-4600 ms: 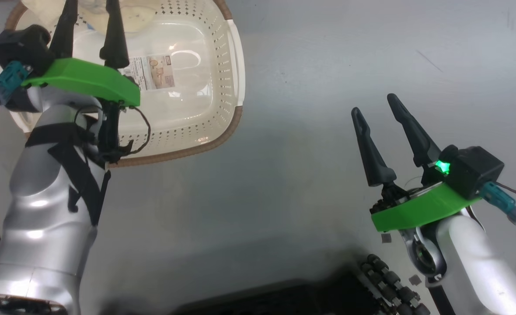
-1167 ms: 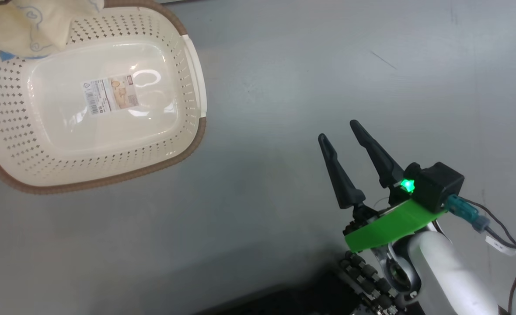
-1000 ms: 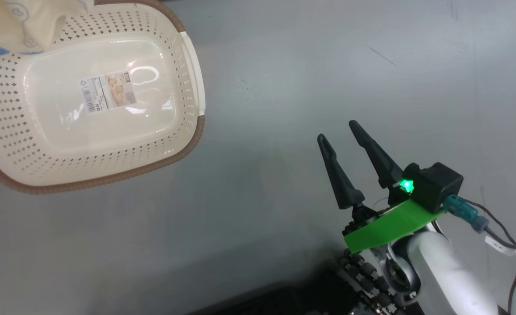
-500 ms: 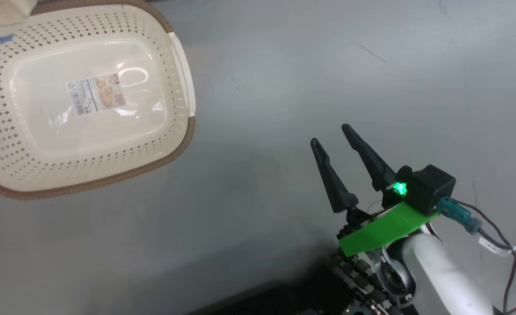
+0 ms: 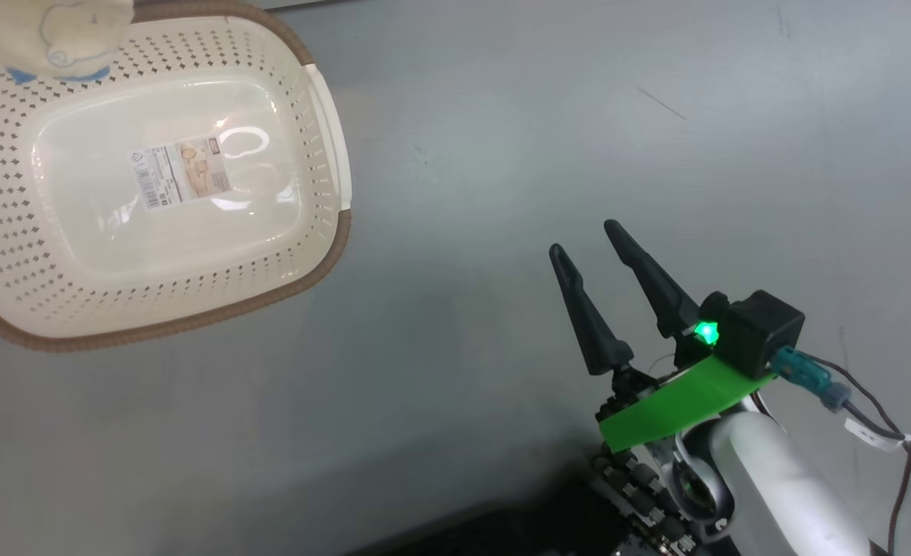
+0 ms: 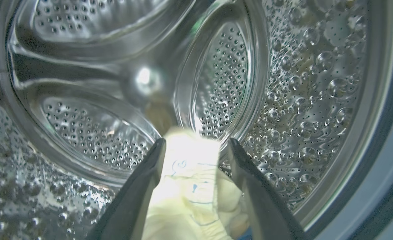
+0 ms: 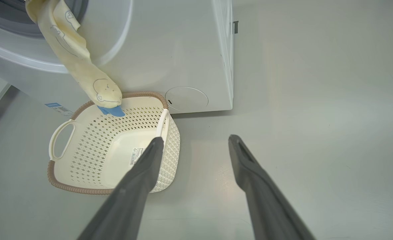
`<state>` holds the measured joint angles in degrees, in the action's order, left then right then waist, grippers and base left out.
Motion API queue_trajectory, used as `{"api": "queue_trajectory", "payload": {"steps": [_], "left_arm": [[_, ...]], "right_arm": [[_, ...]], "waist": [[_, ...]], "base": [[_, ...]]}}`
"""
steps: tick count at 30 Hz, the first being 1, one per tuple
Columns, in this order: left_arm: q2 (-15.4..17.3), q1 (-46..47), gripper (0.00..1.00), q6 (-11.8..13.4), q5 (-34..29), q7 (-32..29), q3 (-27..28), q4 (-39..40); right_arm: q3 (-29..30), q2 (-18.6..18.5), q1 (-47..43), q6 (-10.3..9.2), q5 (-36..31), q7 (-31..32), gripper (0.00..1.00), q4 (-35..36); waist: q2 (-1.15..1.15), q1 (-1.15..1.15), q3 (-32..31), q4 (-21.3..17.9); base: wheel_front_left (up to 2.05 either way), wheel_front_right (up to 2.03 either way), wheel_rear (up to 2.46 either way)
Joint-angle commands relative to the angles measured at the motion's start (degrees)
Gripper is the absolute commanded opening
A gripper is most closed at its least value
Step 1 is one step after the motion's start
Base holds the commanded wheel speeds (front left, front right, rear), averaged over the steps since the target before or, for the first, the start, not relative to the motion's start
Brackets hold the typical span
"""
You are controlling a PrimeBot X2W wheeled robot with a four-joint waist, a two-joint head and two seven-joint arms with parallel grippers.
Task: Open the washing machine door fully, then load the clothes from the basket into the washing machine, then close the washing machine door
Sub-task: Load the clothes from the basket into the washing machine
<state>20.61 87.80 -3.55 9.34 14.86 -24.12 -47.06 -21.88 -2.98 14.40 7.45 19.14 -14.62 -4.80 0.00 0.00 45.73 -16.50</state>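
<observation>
1. Jaws of the left gripper (image 6: 197,141) stand spread wide inside the shiny perforated steel drum (image 6: 93,140). The soft cream-yellow cloth with grey line drawings (image 6: 190,190) lies between the two dark fingers, and it looks loose rather than pinched.
2. Jaws of the right gripper (image 5: 584,239) are wide too and hold nothing. It hovers over the grey floor (image 5: 502,116), well apart from the small cream perforated plastic basket with a brown rim (image 5: 193,324), on that basket's right.
3. In the right wrist view the cloth is one long strip. Its top end is in the round mouth of the big white front-loading washing machine (image 7: 183,50), and the rest hangs down the front. The lower end, with a small blue patch (image 7: 111,110), reaches the basket's far rim; whether it touches the rim I cannot tell.
4. So the long axis runs steeply from the mouth down toward the basket, and most of the length is outside the drum.
5. From the left jaws the loose tail lies back out through the mouth and below.
6. My judgement is that the left arm is far nearer, being already at the cloth's upper end. Gripping there and drawing deeper along that axis should bring the tail in. The right arm would have to cross over the basket to reach it.
7. The basket's floor carries a paper label (image 5: 181,171) and no other garment that I can see.
</observation>
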Motion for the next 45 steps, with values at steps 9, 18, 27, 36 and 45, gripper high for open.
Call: {"api": "queue_trajectory", "payload": {"steps": [9,18,27,36,45], "left_arm": [[-0.38,-0.55,1.0,0.48,1.55,0.14,1.74,-0.42],[-1.56,-5.97,1.0,1.25,3.31,0.14,3.57,1.18],[-2.63,-12.39,1.0,2.09,4.58,0.14,5.38,3.81],[-3.25,-22.42,1.0,2.76,5.55,0.14,8.21,11.32],[-3.31,-36.38,1.0,3.22,5.9,0.14,11.31,20.65]], "right_arm": [[0.49,-0.2,-0.89,0.03,-0.2,-0.38,1.0,1.15],[1.88,-0.78,0.07,0.03,-0.35,-0.38,1.0,1.06],[3.45,-1.56,0.01,0.03,-0.5,-0.38,1.0,1.13],[4.93,-2.36,-1.58,0.03,-1.37,-0.38,1.0,2.02],[5.13,-3.19,-3.77,0.03,-1.83,-0.38,1.0,2.63]], "waist": [[0.0,0.0,-1.78,1.77],[0.0,0.0,-4.86,3.84],[0.0,0.0,-7.86,6.12],[0.0,0.0,-11.57,8.75],[0.0,0.0,-15.72,10.46]], "base": [[0.0,0.0,0.0],[0.0,0.0,0.0],[0.0,0.0,0.0],[0.0,0.0,0.0],[0.0,0.0,0.0]]}}
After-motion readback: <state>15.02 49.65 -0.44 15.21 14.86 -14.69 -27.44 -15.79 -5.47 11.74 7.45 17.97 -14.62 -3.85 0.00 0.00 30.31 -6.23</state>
